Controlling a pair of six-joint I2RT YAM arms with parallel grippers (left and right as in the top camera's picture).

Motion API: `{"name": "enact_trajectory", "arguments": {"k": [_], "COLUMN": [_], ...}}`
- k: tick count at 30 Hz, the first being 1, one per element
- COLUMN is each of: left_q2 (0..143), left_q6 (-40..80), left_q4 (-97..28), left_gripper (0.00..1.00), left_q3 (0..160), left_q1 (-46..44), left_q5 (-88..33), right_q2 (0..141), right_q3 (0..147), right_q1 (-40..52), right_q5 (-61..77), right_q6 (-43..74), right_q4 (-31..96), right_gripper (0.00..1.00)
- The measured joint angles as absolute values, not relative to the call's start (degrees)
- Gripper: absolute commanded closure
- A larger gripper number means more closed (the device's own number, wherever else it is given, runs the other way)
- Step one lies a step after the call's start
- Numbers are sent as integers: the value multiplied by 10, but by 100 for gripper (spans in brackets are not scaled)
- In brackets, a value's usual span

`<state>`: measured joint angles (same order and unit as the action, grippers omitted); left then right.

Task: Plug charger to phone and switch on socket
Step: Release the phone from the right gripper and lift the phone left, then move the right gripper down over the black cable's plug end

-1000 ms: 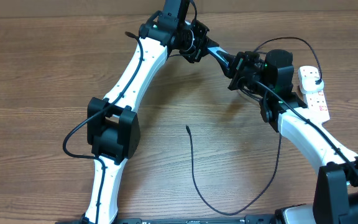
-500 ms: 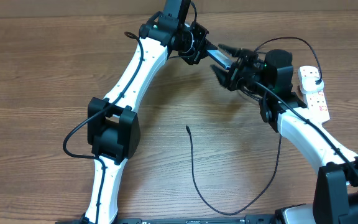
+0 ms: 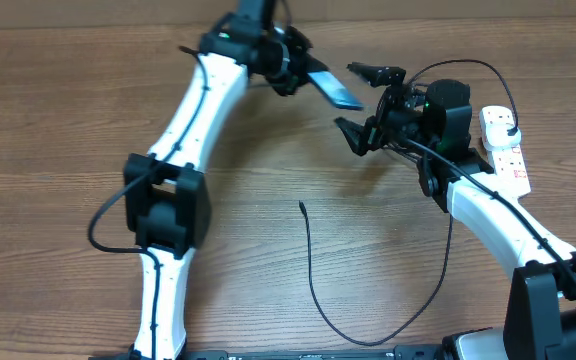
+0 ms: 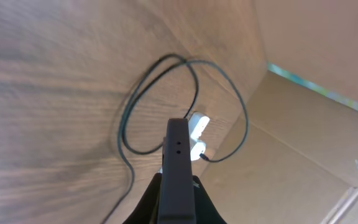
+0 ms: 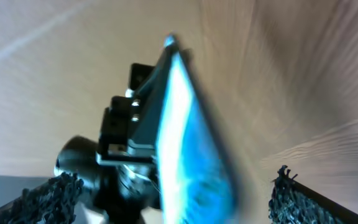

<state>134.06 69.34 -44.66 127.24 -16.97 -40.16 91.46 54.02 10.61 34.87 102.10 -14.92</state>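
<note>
My left gripper is shut on the phone and holds it in the air at the back, its blue screen tilted toward the right arm. Seen edge-on in the left wrist view, the phone sticks out between the left gripper jaws. My right gripper stands wide open just right of the phone, not touching it. In the right wrist view the blurred phone fills the gap of the right gripper. The charger lies loose, its tip mid-table. The socket lies far right.
A cardboard wall runs along the table's far edge. The charger loops over the wood toward the socket, passing under my right arm. My left arm spans the table's left half.
My right gripper has opened wide and let go of the phone. The left arm has swung left, carrying the phone a little away from the right jaws.
</note>
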Motion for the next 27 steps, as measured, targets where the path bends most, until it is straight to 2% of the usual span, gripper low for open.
{"name": "enact_trajectory", "arguments": {"k": [11, 13, 18, 23, 27], "left_q2": [1341, 1341, 1341, 1341, 1341], "left_q6": [461, 379, 260, 177, 151], "left_q4": [-549, -580, -623, -646, -645], "left_gripper": [96, 96, 96, 96, 95], "left_q3": [1272, 1272, 1272, 1272, 1272], "left_q1": [-13, -4, -8, -13, -14], "left_q5": [-575, -626, -683, -705, -712], "right_q2": [915, 915, 915, 915, 915], "right_q3": [542, 542, 544, 546, 580], "right_q1": [98, 98, 98, 103, 140], "right_q5": [440, 457, 463, 422, 318], "right_q6": [719, 622, 443, 334, 274], "right_q4": [52, 103, 219, 304, 398], "right_gripper": [0, 0, 2, 2, 2]}}
